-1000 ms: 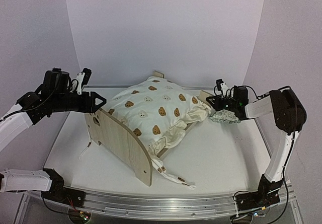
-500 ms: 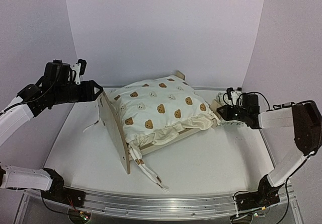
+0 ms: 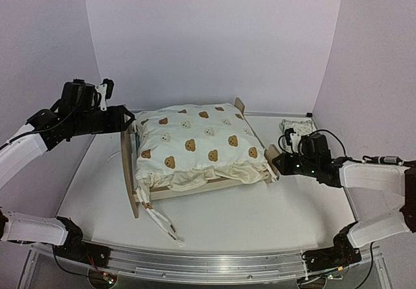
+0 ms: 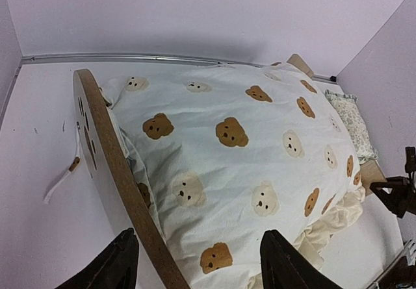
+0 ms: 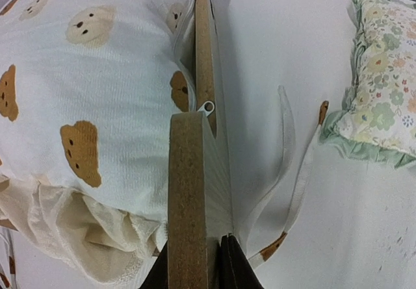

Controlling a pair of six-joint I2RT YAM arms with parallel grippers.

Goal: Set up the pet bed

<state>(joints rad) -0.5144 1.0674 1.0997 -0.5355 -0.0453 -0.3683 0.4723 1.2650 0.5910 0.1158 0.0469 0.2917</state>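
The pet bed stands mid-table, its rounded plywood headboard on the left and its low footboard on the right. A cream bear-print quilt is heaped over it and hides the mattress. My left gripper hovers open at the headboard's top, fingers astride its edge and the quilt, touching neither. My right gripper is shut on the footboard's end, with the board's edge clamped between its fingers.
A small green floral pillow lies on the table behind the right gripper, near the back right corner. White quilt ties with brown tips trail off the bed's front left corner and beside the footboard.
The bed has swung round: the headboard went from the front to the left, the footboard came forward on the right with my right gripper. The pillow lies apart behind it now.
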